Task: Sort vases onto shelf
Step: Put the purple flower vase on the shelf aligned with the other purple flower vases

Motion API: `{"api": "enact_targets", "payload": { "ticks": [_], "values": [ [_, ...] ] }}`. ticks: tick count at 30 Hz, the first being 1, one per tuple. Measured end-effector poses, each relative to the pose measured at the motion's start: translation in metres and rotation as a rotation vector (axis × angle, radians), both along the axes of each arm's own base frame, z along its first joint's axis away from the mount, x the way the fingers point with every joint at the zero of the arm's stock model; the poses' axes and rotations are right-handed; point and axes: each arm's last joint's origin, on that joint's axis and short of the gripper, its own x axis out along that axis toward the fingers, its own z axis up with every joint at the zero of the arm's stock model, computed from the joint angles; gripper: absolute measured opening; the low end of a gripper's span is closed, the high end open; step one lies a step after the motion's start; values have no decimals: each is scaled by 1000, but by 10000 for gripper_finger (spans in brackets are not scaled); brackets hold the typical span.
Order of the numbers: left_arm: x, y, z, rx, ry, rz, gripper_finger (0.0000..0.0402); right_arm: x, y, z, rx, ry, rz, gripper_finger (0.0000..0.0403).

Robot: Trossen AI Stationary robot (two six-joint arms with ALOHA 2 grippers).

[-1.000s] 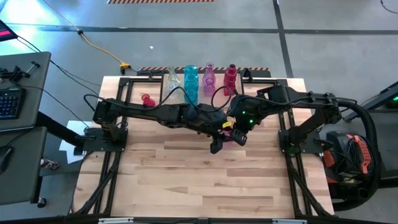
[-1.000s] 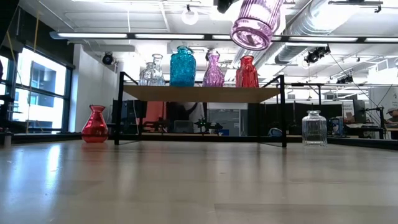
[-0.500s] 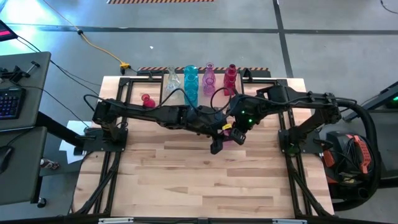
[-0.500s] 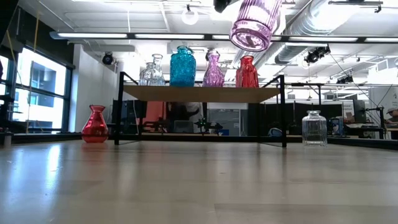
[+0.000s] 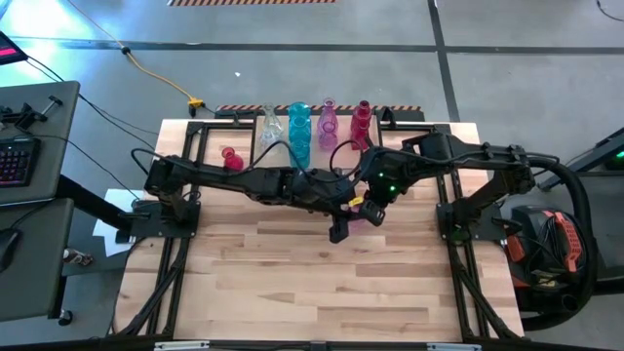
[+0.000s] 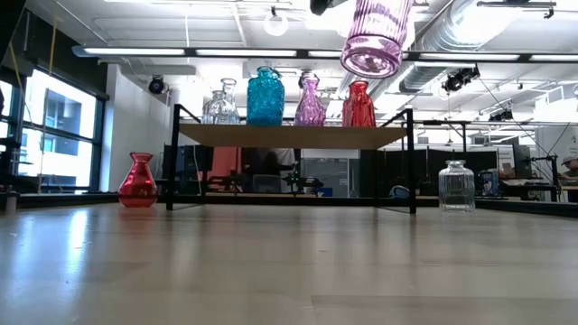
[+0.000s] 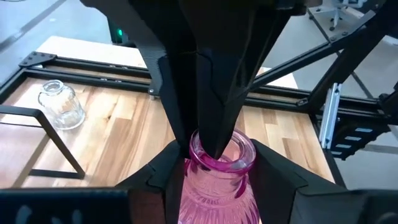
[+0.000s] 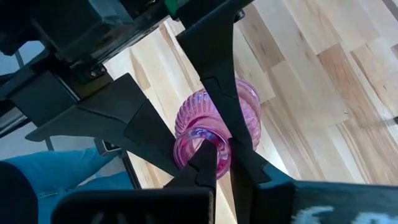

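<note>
A pink-purple ribbed vase (image 6: 372, 41) hangs mouth up, high above the middle of the table, where both arms meet (image 5: 356, 203). My right gripper (image 8: 224, 158) is shut on its rim. My left gripper (image 7: 217, 180) has a finger on each side of its neck. The shelf (image 6: 289, 135) stands on its black legs at the table's far side. On its top stand a clear vase (image 6: 221, 104), a teal vase (image 6: 265, 95), a pink one (image 6: 310, 101) and a red one (image 6: 358, 104). My left gripper has the vase's neck (image 7: 199, 171) just under the rim between its two fingers (image 7: 169, 174). It comes from the table's left, slanting a little down. The vase is clear of the table. My right gripper pinches the rim (image 8: 200, 138), one finger inside the mouth and one outside, slanting down from above. The vase hangs below its fingers, nearly upright.
A red vase (image 6: 138, 181) stands on the table left of the shelf. A clear jar (image 6: 456, 185) stands to the shelf's right. The wooden tabletop (image 5: 322, 273) nearer than the arms is bare.
The hanging vase's base has swung a little toward the table's right, so it now hangs closer to upright. Both arms have kept their places.
</note>
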Motion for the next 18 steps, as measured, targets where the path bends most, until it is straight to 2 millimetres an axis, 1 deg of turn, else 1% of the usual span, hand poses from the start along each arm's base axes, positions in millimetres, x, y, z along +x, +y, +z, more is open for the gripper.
{"api": "enact_targets", "payload": {
  "ticks": [3, 6, 14, 18],
  "values": [
    [0, -2, 0, 5, -1, 0, 134, 0, 0, 0, 7, -1, 5, 7],
    [0, -2, 0, 7, -1, -2, 133, 0, 1, 0, 8, -2, 8, 22],
    [0, -2, 0, 10, -4, -3, 132, 0, 1, 0, 15, -4, -4, 86],
    [0, -2, 0, 19, 0, -6, 132, 0, 0, 0, 18, -2, -11, 106]
  ]
}}
